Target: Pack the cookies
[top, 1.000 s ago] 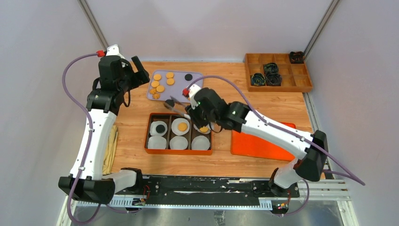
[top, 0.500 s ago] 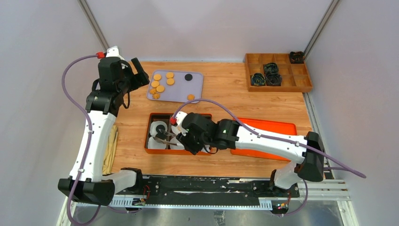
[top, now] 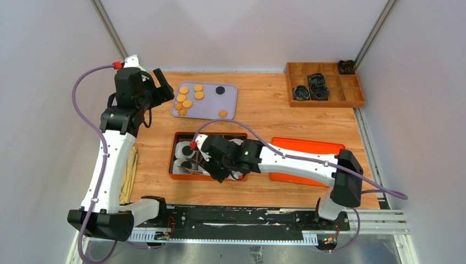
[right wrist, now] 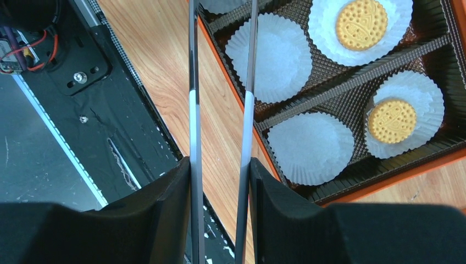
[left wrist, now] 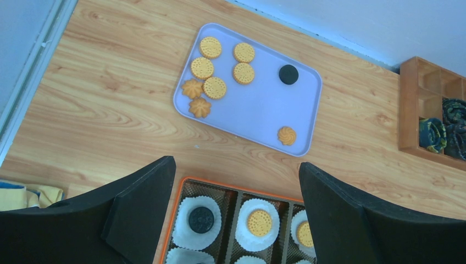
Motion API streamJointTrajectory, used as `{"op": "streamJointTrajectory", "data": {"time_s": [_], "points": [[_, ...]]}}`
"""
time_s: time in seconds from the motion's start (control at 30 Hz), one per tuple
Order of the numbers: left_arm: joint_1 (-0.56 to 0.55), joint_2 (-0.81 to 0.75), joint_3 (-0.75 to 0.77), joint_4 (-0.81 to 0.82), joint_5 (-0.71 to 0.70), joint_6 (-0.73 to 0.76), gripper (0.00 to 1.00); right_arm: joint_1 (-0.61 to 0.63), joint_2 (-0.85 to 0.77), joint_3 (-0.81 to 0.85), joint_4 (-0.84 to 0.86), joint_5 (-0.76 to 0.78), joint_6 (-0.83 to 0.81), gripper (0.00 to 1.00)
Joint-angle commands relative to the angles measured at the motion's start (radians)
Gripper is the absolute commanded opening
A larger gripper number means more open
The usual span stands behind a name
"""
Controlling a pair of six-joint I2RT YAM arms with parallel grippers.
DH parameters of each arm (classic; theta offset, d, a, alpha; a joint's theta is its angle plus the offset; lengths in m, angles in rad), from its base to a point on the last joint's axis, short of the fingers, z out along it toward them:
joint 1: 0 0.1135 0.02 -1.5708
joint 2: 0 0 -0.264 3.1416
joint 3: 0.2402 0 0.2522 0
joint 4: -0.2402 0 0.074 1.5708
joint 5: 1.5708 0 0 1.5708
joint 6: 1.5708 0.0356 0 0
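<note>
Several golden cookies and one black cookie lie on a lavender tray at the back. The orange box holds white paper liners. A black cookie and two golden ones sit in its liners, a second black one is at the near left liner, and the other liners are bare. My right gripper is shut on metal tongs over the box's near left corner. The tongs' blades stand apart and their tips are out of the wrist view. My left gripper hangs open, high at the tray's left.
An orange lid lies right of the box, partly under the right arm. A wooden compartment organiser with dark items sits at the back right. A yellow cloth lies at the left edge. A black rail runs along the near edge.
The right arm has swung with the tongs from the tray's near edge down to the near left of the box. The left arm has not moved.
</note>
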Motion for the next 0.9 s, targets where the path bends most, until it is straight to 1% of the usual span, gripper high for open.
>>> {"op": "streamJointTrajectory", "data": {"time_s": [0.0,0.1,0.23,0.3,0.53,0.6,0.73,0.8,0.87], "points": [[0.0,-0.01,-0.011,0.001,-0.007,0.008,0.89,0.014,0.018,0.058,0.007,-0.043,-0.007,0.0],[0.0,-0.009,-0.011,0.001,-0.01,0.009,0.89,0.014,0.037,0.071,0.007,-0.042,-0.006,0.1],[0.0,-0.004,-0.012,0.0,-0.007,0.015,0.89,0.014,0.054,0.075,0.007,-0.039,-0.005,0.26],[0.0,-0.003,-0.013,0.001,-0.008,0.016,0.89,0.014,0.06,0.078,0.007,-0.037,-0.005,0.3],[0.0,0.001,-0.007,0.002,-0.003,0.022,0.9,0.014,0.075,0.089,0.011,-0.025,-0.004,0.37],[0.0,0.001,-0.005,0.002,0.0,0.023,0.9,0.014,0.081,0.095,0.011,0.01,-0.003,0.4],[0.0,-0.001,-0.001,0.003,0.001,0.028,0.91,0.013,0.083,0.102,0.016,0.013,-0.001,0.42],[0.0,-0.001,0.0,0.002,0.004,0.029,0.91,0.013,0.08,0.106,0.018,0.022,-0.001,0.48],[0.0,-0.001,0.001,0.003,0.008,0.029,0.91,0.013,0.082,0.11,0.019,0.035,-0.004,0.49]]}}
